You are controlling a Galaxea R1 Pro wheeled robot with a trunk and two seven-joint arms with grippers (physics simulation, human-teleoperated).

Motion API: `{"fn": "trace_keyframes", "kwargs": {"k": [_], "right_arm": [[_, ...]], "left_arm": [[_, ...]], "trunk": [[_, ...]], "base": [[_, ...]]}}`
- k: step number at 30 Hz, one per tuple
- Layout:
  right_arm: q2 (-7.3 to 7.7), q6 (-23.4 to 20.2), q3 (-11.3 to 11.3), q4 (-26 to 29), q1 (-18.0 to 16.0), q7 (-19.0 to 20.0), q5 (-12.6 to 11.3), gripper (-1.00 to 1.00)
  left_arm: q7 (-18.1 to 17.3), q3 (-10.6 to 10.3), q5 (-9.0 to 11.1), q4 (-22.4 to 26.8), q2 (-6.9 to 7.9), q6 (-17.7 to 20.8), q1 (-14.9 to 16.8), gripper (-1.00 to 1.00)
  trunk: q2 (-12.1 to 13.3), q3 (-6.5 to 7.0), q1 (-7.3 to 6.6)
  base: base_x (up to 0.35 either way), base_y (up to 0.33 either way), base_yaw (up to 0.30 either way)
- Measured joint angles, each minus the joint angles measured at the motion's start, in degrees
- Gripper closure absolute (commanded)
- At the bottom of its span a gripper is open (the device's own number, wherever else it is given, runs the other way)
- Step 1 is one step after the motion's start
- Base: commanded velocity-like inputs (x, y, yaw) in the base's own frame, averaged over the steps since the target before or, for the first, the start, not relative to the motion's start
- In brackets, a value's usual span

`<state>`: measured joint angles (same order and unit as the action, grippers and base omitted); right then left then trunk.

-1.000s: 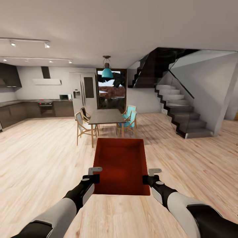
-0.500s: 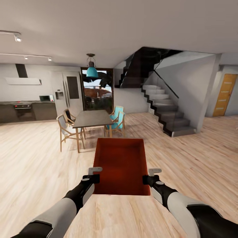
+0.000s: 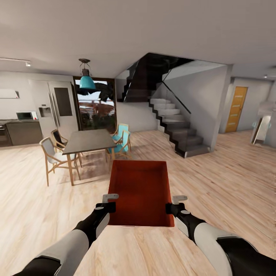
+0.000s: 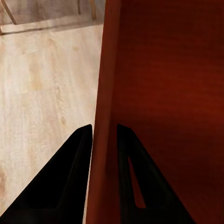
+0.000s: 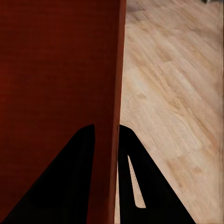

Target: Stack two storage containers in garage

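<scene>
The left claw (image 3: 110, 202) was clamped on the left long wall of the orange-red box (image 3: 141, 191), one finger (image 4: 70, 172) outside the wall and one inside. The right claw (image 3: 174, 204) was clamped likewise on the right wall, seen thin-edge-on in the right wrist view between its dark fingers (image 5: 77, 172). The box was thus held betw. both arms, in front of the robot and clear above the wood floor (image 3: 214, 184), open top up.

Vs. 1 s ago, grip and box were unchanged relative to the arms; the whole room had slid leftward in the head view, i.e. the robot had been turned to its right. The dining table (image 3: 89, 140) and stairs (image 3: 174, 126) had shifted left, and an orange door (image 3: 234, 109) had been brought into view. Judged: transit stage, box 1 being carried out of the living area, garage not yet reached.

The box's long axis was pointed straight ahead, away from the robot, its short end nearest the trunk.
</scene>
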<state>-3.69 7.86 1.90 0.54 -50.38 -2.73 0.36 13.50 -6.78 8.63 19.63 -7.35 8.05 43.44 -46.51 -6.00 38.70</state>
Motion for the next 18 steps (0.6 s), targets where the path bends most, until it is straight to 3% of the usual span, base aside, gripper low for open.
{"fn": "trace_keyframes", "kwargs": {"k": [18], "right_arm": [[-0.01, -0.1, 0.1, 0.0, 0.0, 0.0, -0.1, 1.0]], "left_arm": [[0.0, 0.0, 0.0, 0.0, 0.02, 0.1, 0.0, 1.0]], "trunk": [[0.0, 0.0, 0.0]], "base": [[0.322, 0.0, -0.266]]}}
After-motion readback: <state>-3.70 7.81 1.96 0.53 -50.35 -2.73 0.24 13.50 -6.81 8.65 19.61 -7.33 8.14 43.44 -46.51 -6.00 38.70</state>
